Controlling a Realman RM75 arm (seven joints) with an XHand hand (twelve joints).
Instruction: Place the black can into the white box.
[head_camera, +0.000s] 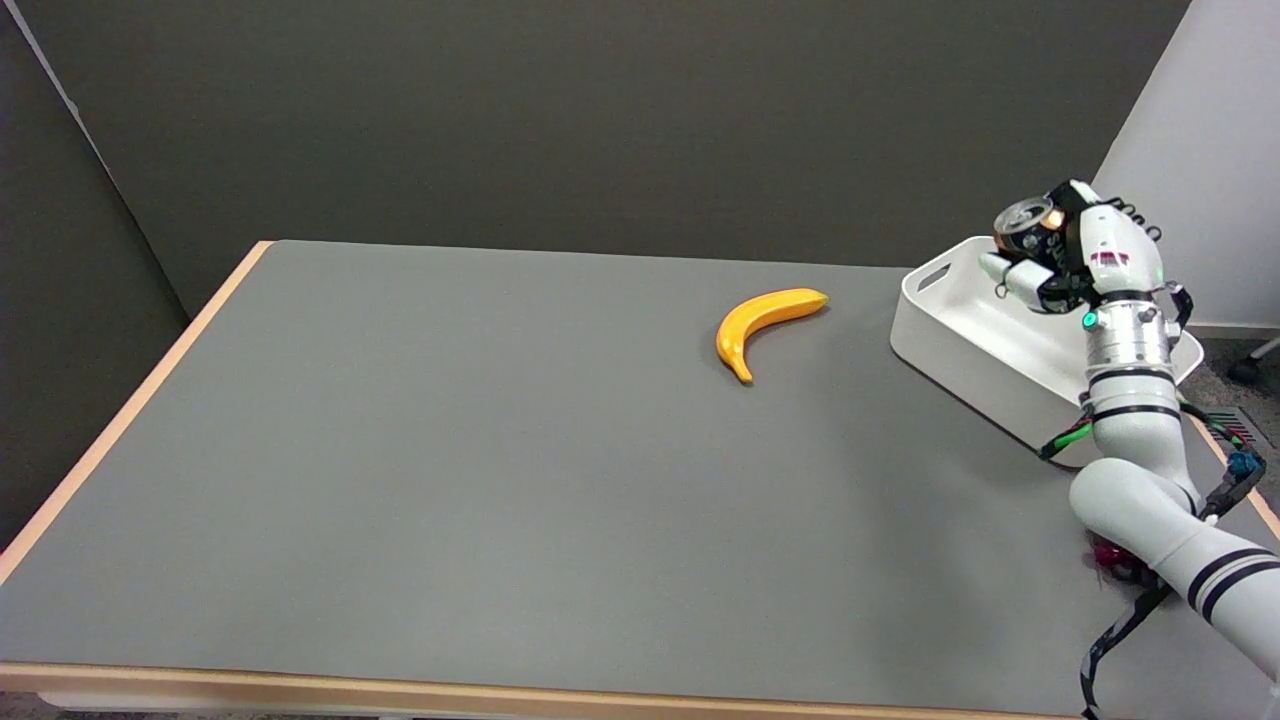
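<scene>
The black can (1028, 222) is held upright in the air by my right hand (1062, 255), whose fingers wrap its body so that only the silver top and a bit of the dark side show. Hand and can hover above the far part of the white box (950, 330), an open rectangular tray with a handle slot at its left end. The box stands on the table's right side, and my wrist and forearm cover its near right part.
A yellow banana (764, 323) lies on the grey table (450, 450), a short way left of the box. A small dark red object (1108, 556) peeks out beside my forearm near the table's right edge.
</scene>
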